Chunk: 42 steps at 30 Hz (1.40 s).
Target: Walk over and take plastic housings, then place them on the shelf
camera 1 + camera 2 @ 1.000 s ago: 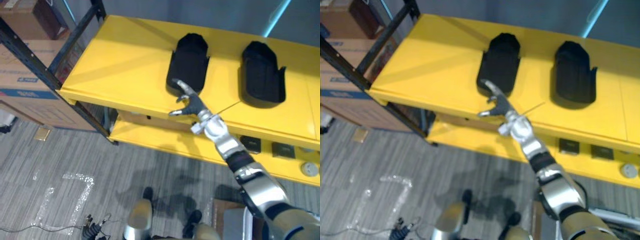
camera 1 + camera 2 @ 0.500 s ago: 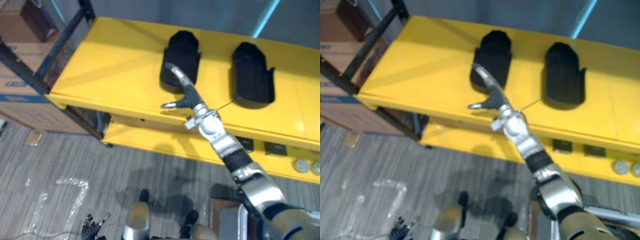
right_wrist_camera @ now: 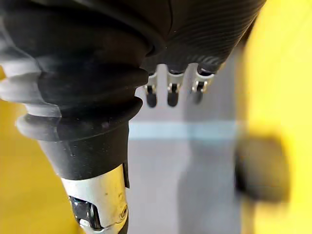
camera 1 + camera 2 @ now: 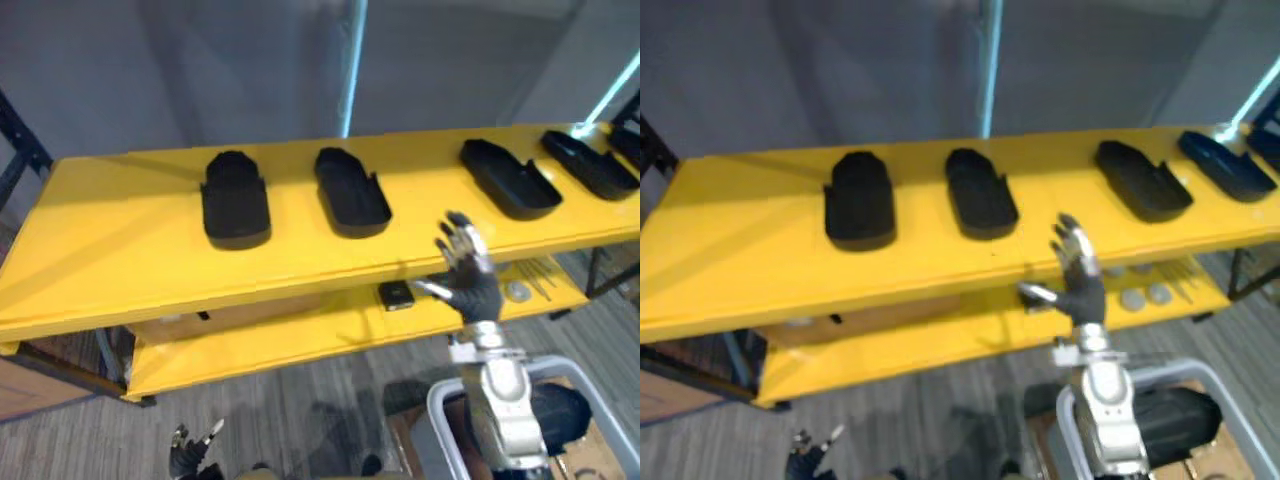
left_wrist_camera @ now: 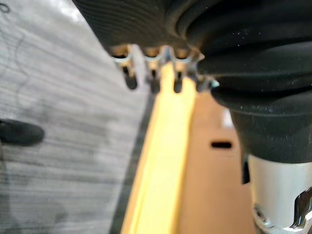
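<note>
A long yellow shelf (image 4: 150, 270) ran across the head views, its upper board wide and its lower board (image 4: 280, 345) set beneath it, with a grey wall (image 4: 200, 70) behind and grey plank floor (image 4: 300, 420) in front.

The black plastic housings lay in a row on the upper board, none touching another. The leftmost housing (image 4: 236, 198) and the second housing (image 4: 351, 190) sat near each other left of the middle. The third housing (image 4: 508, 177) and the fourth housing (image 4: 590, 163) lay further right, angled toward the right end.

The right hand (image 4: 473, 285) was raised in front of the shelf's front edge, between the second and third housings but nearer than both. Its fingers were spread and straight – it grasped nothing and touched no housing. The left hand (image 5: 155, 83) hung low by the floor (its own wrist view showed the fingers loose, with nothing between them).

On the lower board, just beside the right hand, sat a small dark box (image 4: 397, 294) and – to its right – some round silver pieces (image 4: 517, 291).
</note>
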{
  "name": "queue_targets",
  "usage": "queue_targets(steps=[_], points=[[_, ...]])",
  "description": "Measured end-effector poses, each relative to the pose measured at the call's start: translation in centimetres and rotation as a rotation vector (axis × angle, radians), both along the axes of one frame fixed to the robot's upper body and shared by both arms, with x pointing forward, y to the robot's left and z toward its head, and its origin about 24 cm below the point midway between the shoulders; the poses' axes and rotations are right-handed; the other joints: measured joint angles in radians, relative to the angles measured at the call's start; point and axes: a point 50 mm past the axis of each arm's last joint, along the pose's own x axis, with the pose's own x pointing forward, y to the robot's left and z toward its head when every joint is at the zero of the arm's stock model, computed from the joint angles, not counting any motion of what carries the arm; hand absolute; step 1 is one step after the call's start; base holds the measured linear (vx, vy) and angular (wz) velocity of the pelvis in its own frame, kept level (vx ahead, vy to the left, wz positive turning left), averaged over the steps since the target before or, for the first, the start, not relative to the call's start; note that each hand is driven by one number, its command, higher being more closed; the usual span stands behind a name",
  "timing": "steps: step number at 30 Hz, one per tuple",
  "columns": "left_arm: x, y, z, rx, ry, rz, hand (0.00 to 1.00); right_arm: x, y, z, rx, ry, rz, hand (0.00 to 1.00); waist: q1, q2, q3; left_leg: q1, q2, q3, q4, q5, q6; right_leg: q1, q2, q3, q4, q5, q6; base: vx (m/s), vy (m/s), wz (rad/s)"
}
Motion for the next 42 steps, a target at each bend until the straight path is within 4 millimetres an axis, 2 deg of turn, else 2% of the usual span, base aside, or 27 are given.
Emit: queue_targets(steps=[3,7,9,10,13,15,17,19,21,22,23,24,25,26,27,28,29,30,32,34,35,38,39,40,41,42], points=[[0.3,-0.9,-0.1,-0.003,0.017,-0.072,0.00,-2.1,-2.5,-3.5,0.130,0.126,-0.183,0.00,-0.007,0.025,-0.019,0.020,-0.002,0.025,-0.042,0.023,-0.003,-0.014,0.006,0.020,0.001,0.002,0.003,-0.06,-0.016,-0.24],[0.1,-1.3,-0.5,-0.025,0.057,-0.095,0.00,-3.6,-2.5,-4.8,0.185,0.151,-0.207,0.00,-0.037,0.040,-0.029,0.035,0.001,0.034,-0.064,0.033,-0.007,-0.013,0.013,0.033,0.001,0.004,0.005,-0.02,-0.010,-0.11],[0.5,-1.7,-0.6,-0.039,0.081,-0.130,0.00,-3.6,-2.3,-5.2,0.173,0.171,-0.207,0.00,-0.043,0.039,-0.029,0.035,0.002,0.037,-0.064,0.034,-0.008,-0.013,0.015,0.035,0.000,0.004,0.005,0.00,-0.003,-0.05],[0.5,-2.3,-0.9,-0.040,0.120,-0.197,0.00,-3.6,-2.2,-6.3,0.182,0.229,-0.229,0.00,-0.043,0.039,-0.035,0.047,0.005,0.055,-0.065,0.033,-0.008,-0.014,0.018,0.046,-0.001,0.005,0.004,0.03,0.000,-0.16],[0.1,-3.0,-1.5,-0.051,0.182,-0.267,0.00,-3.9,-2.2,-7.9,0.207,0.323,-0.276,0.00,-0.048,0.034,-0.035,0.064,0.006,0.084,-0.065,0.029,-0.011,-0.016,0.025,0.084,0.001,0.010,0.003,0.03,0.009,-0.26],[0.3,-2.6,-1.6,-0.030,0.208,-0.318,0.00,-4.4,-2.4,-8.5,0.214,0.362,-0.300,0.00,-0.053,0.033,-0.034,0.079,0.003,0.120,-0.065,0.022,-0.014,-0.033,0.035,0.122,0.011,0.012,0.002,0.03,0.024,-0.64],[0.4,-2.3,-1.7,-0.025,0.234,-0.344,0.00,-4.9,-2.6,-8.8,0.213,0.380,-0.316,0.00,-0.067,0.033,-0.030,0.094,0.000,0.169,-0.065,0.016,-0.017,-0.054,0.038,0.174,0.027,0.016,0.001,0.01,0.050,-0.82],[0.5,-2.0,-1.8,-0.029,0.252,-0.357,0.00,-5.5,-2.9,-9.0,0.220,0.392,-0.337,0.00,-0.097,0.029,-0.009,0.112,-0.002,0.218,-0.065,0.005,-0.015,-0.079,0.042,0.222,0.055,0.017,0.002,-0.03,0.030,-0.71],[0.8,-1.2,-1.6,-0.014,0.267,-0.353,0.00,-7.0,-2.8,-9.5,0.240,0.420,-0.359,0.00,-0.121,0.009,0.021,0.139,-0.005,0.281,-0.062,-0.012,-0.016,-0.091,0.055,0.251,0.073,0.029,0.002,-0.11,0.002,-0.72],[0.7,-1.0,-1.6,-0.018,0.272,-0.334,0.00,-7.6,-2.8,-9.7,0.249,0.429,-0.367,0.00,-0.122,0.002,0.024,0.139,0.000,0.300,-0.060,-0.015,-0.015,-0.103,0.067,0.251,0.073,0.049,-0.004,-0.12,-0.016,-0.92],[0.2,-0.7,-1.7,-0.022,0.290,-0.307,0.00,-8.1,-2.6,-10.0,0.274,0.437,-0.373,0.00,-0.110,0.031,0.021,0.135,0.031,0.350,-0.063,-0.018,-0.005,-0.117,0.095,0.238,0.024,0.135,-0.030,-0.11,-0.034,-1.14],[0.0,-0.1,-1.6,-0.017,0.295,-0.274,0.00,-8.0,-2.3,-10.0,0.286,0.423,-0.362,0.00,-0.109,0.030,0.040,0.135,0.057,0.394,-0.047,-0.019,-0.005,-0.136,0.102,0.141,0.115,0.083,-0.077,-0.07,-0.035,-1.07],[-0.1,0.1,-1.6,-0.009,0.300,-0.269,0.00,-8.1,-2.2,-10.0,0.286,0.417,-0.364,0.00,-0.109,0.021,0.045,0.134,0.064,0.405,-0.037,-0.020,-0.005,-0.139,0.092,0.092,0.169,0.036,-0.087,-0.03,-0.040,-0.76],[-0.2,1.0,-1.4,0.007,0.310,-0.257,0.00,-8.0,-2.1,-9.8,0.283,0.397,-0.368,0.00,-0.102,-0.006,0.050,0.131,0.062,0.413,-0.005,-0.024,-0.012,-0.119,0.064,0.022,0.187,0.008,-0.070,-0.03,-0.070,-0.43],[-0.4,1.3,-1.4,0.009,0.318,-0.253,0.00,-7.4,-1.9,-9.4,0.275,0.363,-0.355,0.00,-0.100,-0.024,0.049,0.117,0.059,0.423,0.019,-0.028,-0.017,-0.102,0.059,-0.011,0.127,0.009,-0.067,-0.05,-0.094,-0.39],[-0.5,1.2,-1.5,0.007,0.320,-0.253,0.00,-7.1,-2.0,-9.3,0.267,0.349,-0.354,0.00,-0.096,-0.025,0.049,0.116,0.057,0.432,0.028,-0.031,-0.019,-0.094,0.058,-0.015,0.095,0.012,-0.063,-0.11,-0.106,-0.35],[-0.6,0.5,-1.7,-0.012,0.323,-0.256,0.00,-6.4,-2.1,-9.2,0.254,0.339,-0.354,0.00,-0.093,-0.007,0.061,0.115,0.064,0.441,0.046,-0.034,-0.019,-0.071,0.069,-0.003,0.041,0.047,-0.063,-0.08,-0.062,-0.27],[-0.5,0.1,-1.8,-0.022,0.313,-0.256,0.00,-6.1,-2.2,-9.1,0.249,0.330,-0.360,0.00,-0.092,0.001,0.068,0.117,0.068,0.442,0.059,-0.040,-0.022,-0.055,0.074,0.004,0.012,0.064,-0.064,-0.11,-0.037,-0.22],[-0.5,-0.7,-1.9,-0.029,0.302,-0.278,0.00,-6.1,-2.7,-9.1,0.231,0.334,-0.377,0.00,-0.091,0.036,0.074,0.118,0.066,0.450,0.063,-0.045,-0.028,-0.035,0.086,0.008,-0.044,0.081,-0.059,-0.13,-0.035,-0.13],[-1.0,-1.2,-2.1,-0.050,0.313,-0.303,0.00,-6.4,-3.2,-9.1,0.215,0.341,-0.397,0.00,-0.092,0.055,0.070,0.118,0.066,0.454,0.057,-0.046,-0.029,-0.033,0.087,0.012,-0.066,0.086,-0.062,-0.09,-0.023,-0.10],[-1.1,-1.4,-2.1,-0.054,0.315,-0.324,0.00,-6.7,-3.6,-9.1,0.207,0.348,-0.410,0.00,-0.098,0.060,0.067,0.119,0.068,0.451,0.055,-0.049,-0.033,-0.033,0.091,0.012,-0.072,0.085,-0.063,-0.06,-0.015,-0.04],[-1.1,-1.3,-2.1,-0.047,0.319,-0.362,0.00,-7.4,-4.6,-9.0,0.185,0.353,-0.430,0.00,-0.099,0.052,0.067,0.118,0.068,0.429,0.054,-0.058,-0.046,-0.033,0.097,0.019,-0.073,0.083,-0.065,-0.04,-0.011,-0.06],[-1.1,-1.1,-2.1,-0.052,0.316,-0.368,0.00,-7.5,-4.7,-9.0,0.176,0.353,-0.411,0.00,-0.095,0.047,0.066,0.105,0.061,0.347,0.084,-0.084,-0.047,-0.034,0.101,0.038,-0.073,0.084,-0.065,-0.01,0.007,-0.36],[-1.2,-1.0,-2.0,-0.052,0.314,-0.358,0.00,-7.2,-4.6,-8.9,0.172,0.344,-0.390,0.00,-0.081,0.047,0.064,0.085,0.059,0.233,0.137,-0.099,-0.020,-0.037,0.109,0.069,-0.072,0.086,-0.066,0.02,-0.026,-0.87],[-1.5,-0.6,-2.0,-0.051,0.309,-0.326,0.00,-6.3,-4.1,-8.6,0.172,0.324,-0.337,0.00,-0.058,0.032,0.063,0.052,0.065,0.101,0.242,-0.119,0.013,-0.045,0.117,0.123,-0.059,0.089,-0.069,0.02,-0.055,-1.04],[-1.8,-0.4,-1.9,-0.054,0.305,-0.305,0.00,-5.7,-3.8,-8.4,0.165,0.309,-0.304,0.00,-0.045,0.025,0.060,0.020,0.064,0.033,0.314,-0.131,0.034,-0.057,0.119,0.150,-0.048,0.089,-0.073,0.01,-0.068,-1.29]])
